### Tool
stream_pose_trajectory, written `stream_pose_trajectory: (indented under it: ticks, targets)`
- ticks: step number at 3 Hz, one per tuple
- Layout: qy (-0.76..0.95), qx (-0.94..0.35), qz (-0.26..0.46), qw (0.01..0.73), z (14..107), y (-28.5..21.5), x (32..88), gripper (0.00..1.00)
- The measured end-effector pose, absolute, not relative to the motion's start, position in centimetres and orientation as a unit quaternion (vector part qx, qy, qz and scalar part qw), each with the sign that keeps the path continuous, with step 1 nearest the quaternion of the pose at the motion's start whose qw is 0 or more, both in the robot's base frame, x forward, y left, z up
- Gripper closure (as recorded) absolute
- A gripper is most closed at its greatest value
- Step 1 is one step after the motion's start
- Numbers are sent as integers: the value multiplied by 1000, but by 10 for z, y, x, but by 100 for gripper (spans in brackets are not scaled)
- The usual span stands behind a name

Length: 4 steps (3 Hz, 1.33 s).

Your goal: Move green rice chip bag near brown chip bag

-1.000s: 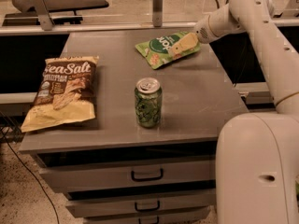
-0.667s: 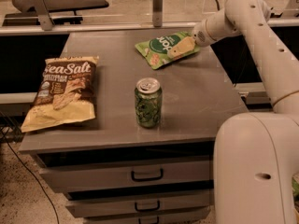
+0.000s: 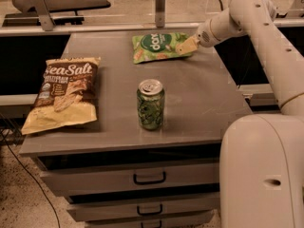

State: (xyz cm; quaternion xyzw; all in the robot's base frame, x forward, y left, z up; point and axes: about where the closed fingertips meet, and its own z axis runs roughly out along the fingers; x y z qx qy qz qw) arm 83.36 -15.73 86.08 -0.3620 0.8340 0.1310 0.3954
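camera view: gripper [image 3: 187, 45] at green rice chip bag [image 3: 159, 46] on grey cabinet top [image 3: 204, 99], grip unclear.

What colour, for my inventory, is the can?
Green can, camera view; gripper at green rice chip bag.

End effector [image 3: 188, 44] — upper right of centre, arm outstretched

Vantage: a single camera, set high at the front of the bench [image 3: 204, 103], beside the robot's body [image 3: 261, 175], which fills the lower right.
Direction: looks down and forward across the top towards its far edge.
Closeness: near; the whole top and the upper drawers [image 3: 149, 178] fit in.
Upper right of centre: the tool [image 3: 187, 45], at the edge of the green rice chip bag [image 3: 156, 45].
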Motion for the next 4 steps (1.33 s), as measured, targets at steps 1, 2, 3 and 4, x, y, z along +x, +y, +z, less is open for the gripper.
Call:
stream_pose_trajectory:
  ticks: [1, 2, 3, 4]
  targets:
    - [829, -366, 133, 401, 870, -159, 826, 87]
    - [819, -374, 136, 413, 886, -157, 815, 100]
    - [806, -383, 132, 430, 909, -150, 803, 100]
    - [795, -388, 131, 447, 933, -131, 788, 100]
